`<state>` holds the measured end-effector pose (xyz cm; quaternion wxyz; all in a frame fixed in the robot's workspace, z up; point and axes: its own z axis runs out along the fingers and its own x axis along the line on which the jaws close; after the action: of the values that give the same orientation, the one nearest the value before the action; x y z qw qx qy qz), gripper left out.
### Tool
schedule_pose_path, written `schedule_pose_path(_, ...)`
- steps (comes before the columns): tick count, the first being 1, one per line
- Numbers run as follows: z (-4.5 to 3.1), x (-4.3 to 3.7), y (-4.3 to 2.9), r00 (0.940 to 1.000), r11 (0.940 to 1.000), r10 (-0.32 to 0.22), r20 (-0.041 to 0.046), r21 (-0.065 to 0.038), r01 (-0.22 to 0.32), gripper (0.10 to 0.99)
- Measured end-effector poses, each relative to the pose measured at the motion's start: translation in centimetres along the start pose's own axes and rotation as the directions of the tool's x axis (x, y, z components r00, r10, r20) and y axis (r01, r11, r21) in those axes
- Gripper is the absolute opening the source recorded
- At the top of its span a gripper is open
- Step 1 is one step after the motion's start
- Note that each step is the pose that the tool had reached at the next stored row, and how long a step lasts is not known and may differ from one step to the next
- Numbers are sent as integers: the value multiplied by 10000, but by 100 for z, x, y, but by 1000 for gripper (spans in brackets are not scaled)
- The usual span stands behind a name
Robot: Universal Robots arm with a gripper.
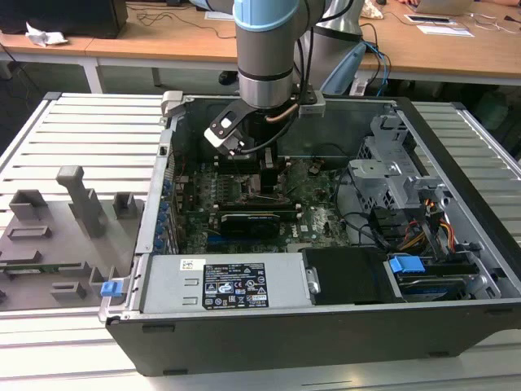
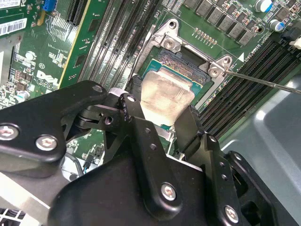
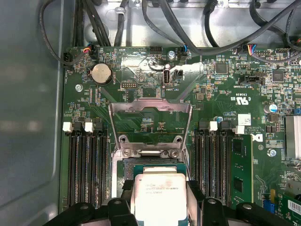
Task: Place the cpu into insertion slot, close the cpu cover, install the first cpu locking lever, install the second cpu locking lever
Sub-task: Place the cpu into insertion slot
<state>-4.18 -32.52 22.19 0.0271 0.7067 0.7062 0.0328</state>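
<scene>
Gripper [image 2: 161, 104]: matte black metal pincer, chunky bolted links with rounded ends. Its two fingers [image 2: 190, 127] are pinched onto opposite edges of the chip, as seen in both wrist views.
Cpu [image 3: 160, 197]: small flat square chip with a dull silvery-grey metal lid, kinda smudgy, soft rounded corners and a thin green edge underneath. It's held right over the socket, covering the part nearest the fingers. Whether it's seated or just hovering can't be told.
Insertion slot [image 2: 182, 61]: square socket with a dark, finely grained centre and a black-and-metal rim. A strip on the hinge side is left uncovered by the chip.
Cpu cover [image 3: 150, 102]: thin shiny stamped-metal frame plate with a square window, standing open beyond the socket. Green board is visible through the window.
Rod [image 2: 263, 81]: thin straight bare-metal wire, seen running from the socket's corner bracket across the black slots.
Memory slots [image 3: 84, 165]: long narrow ribbed black plastic with white end clips, set on both sides of the socket.
Board [image 1: 321, 204]: glossy green circuit board studded with tiny parts, plus a round silver coin cell [image 3: 99, 73].
Case [image 1: 326, 330]: boxy black-and-grey sheet-metal computer case, lid off, laid on a grey ribbed table [image 1: 81, 130].
Arm [image 1: 264, 49]: smooth grey-and-pale-blue cylinder, pointed straight down into the case.
</scene>
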Motion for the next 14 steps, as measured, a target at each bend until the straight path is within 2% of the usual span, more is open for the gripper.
schedule_pose_path(14, 26, 15, -6, 10000, 10000, 5, -1, -1, -5, 525)
